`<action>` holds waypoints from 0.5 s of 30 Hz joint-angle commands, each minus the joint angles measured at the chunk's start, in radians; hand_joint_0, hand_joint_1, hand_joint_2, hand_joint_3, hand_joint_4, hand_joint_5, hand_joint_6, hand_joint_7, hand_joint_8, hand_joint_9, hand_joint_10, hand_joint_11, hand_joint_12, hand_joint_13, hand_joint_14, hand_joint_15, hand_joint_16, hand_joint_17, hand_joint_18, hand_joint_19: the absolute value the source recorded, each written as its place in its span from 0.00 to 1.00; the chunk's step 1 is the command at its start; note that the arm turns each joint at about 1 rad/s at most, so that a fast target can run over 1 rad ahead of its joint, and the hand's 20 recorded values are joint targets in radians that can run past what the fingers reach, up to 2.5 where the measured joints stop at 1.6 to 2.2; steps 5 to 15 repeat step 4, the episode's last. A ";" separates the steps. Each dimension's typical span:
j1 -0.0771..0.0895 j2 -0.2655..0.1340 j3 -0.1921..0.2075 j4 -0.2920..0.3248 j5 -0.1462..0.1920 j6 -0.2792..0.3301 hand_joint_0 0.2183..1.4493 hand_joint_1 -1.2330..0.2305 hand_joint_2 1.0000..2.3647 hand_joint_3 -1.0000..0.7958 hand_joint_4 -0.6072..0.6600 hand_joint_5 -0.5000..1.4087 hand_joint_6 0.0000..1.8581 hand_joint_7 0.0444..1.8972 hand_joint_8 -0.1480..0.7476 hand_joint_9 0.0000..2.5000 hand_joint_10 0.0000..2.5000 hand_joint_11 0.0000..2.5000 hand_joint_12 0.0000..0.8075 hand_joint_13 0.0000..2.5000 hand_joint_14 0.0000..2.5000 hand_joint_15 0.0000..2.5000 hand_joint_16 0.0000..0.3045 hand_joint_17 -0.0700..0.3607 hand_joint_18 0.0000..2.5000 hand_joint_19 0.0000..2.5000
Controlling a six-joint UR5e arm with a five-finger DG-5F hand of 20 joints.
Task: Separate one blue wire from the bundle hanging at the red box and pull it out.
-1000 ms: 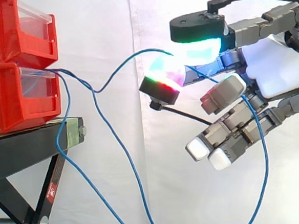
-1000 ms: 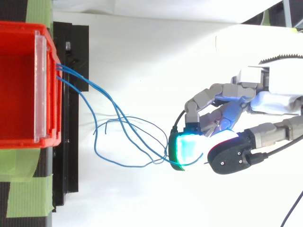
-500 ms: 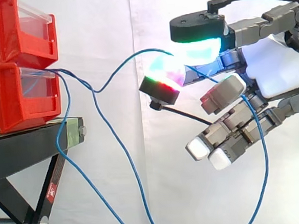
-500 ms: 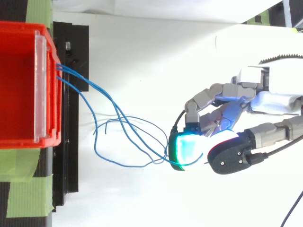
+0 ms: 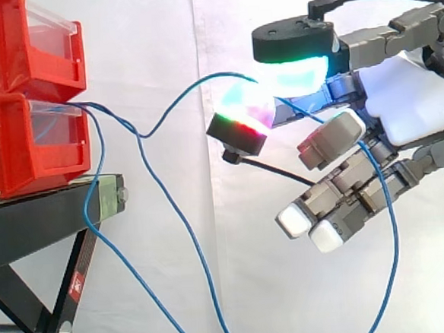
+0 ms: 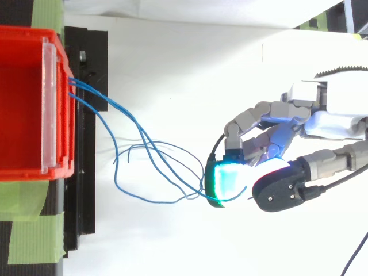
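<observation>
Two red bins are stacked at the left; the lower bin (image 5: 22, 142) (image 6: 23, 103) has several thin blue wires coming out of its front. One blue wire (image 5: 179, 101) sags, then rises right to my hand (image 5: 412, 100) (image 6: 333, 123), well clear of the bin. Two glowing fingertips (image 5: 292, 74) pinch this wire; its tail runs through the hand and hangs down (image 5: 393, 238). The other fingers are half curled below with white pads. The other wires of the bundle (image 5: 180, 215) (image 6: 144, 144) droop from the bin toward the floor.
The bins sit on a black stand (image 5: 43, 217) (image 6: 86, 63) with green tape on its edges. A white curtain forms the backdrop. Between the stand and my hand there is open space crossed by the loose wires.
</observation>
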 commanded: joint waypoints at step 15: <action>0.000 0.000 0.000 0.000 0.000 0.000 0.20 0.45 0.83 0.53 0.06 0.23 0.46 0.59 0.49 0.46 0.01 0.58 0.57 0.23 0.01 0.34 0.19 0.47 0.17 0.20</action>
